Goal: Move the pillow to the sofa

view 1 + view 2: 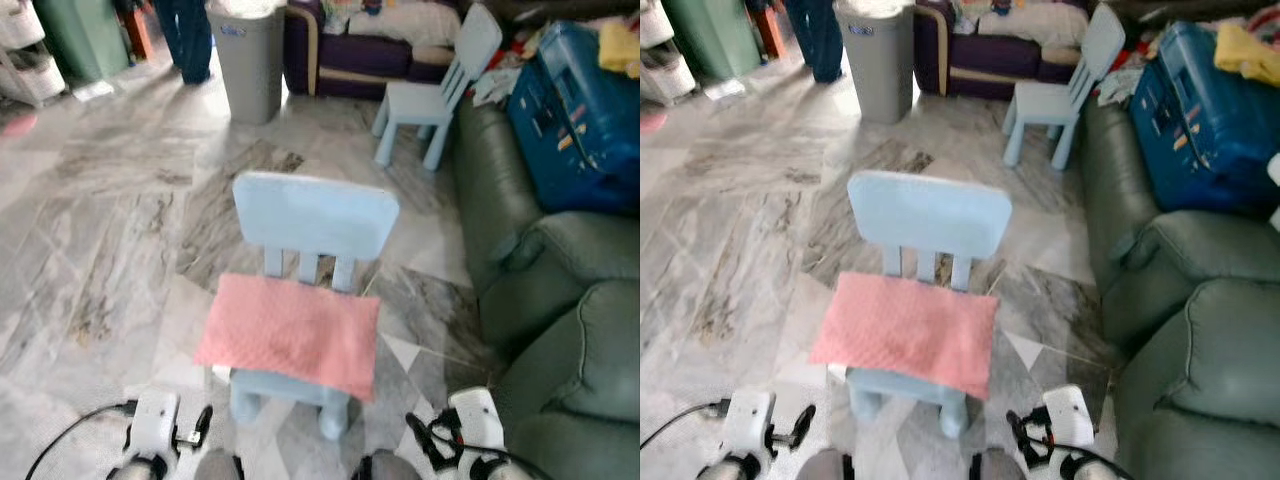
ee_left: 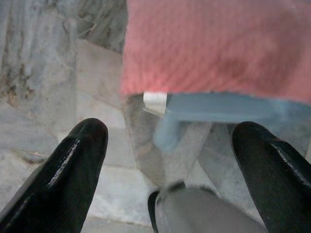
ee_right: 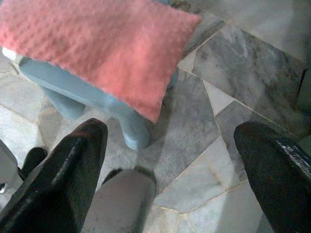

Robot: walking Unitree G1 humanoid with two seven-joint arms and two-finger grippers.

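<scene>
One flat pink quilted fabric pillow point(image 1: 290, 335) lies on the seat of a small pale-blue plastic child's chair point(image 1: 315, 225), overhanging the seat's front edge. It sits ahead of both my claws and between them, not yet touched.

Left claw point(image 2: 167, 160): its two black fingers are spread wide, nothing between them, low and short of the pillow's near left corner. Right claw point(image 3: 172, 167): likewise wide apart and empty, short of the near right corner, which hangs off the seat just ahead of it.

Step in hand, as I judge it: the approach, before any grasp. Pillow not lifted, nothing of the carry done.

Next move, my reckoning: bring both claws forward and up to the overhanging front edge, one per corner, and close on the fabric. The pillow looks soft and will likely sag between two holds, so lift it clear of the chair back before turning. The green leather sofa point(image 1: 560, 330) stands to the right of my right claw, near; a turn that way should do it.

Count:
- pink pillow: one
- pale-blue chairs: two, the second point(image 1: 440, 85) well beyond the first, by the sofa's far end
- green sofa: one
- dark purple sofa point(image 1: 370, 55) at the far wall: one
- grey plastic bin point(image 1: 245, 60): one
- blue hard suitcase point(image 1: 575, 110) on the green sofa: one
- person's legs point(image 1: 190, 35) beyond the bin: one person
</scene>
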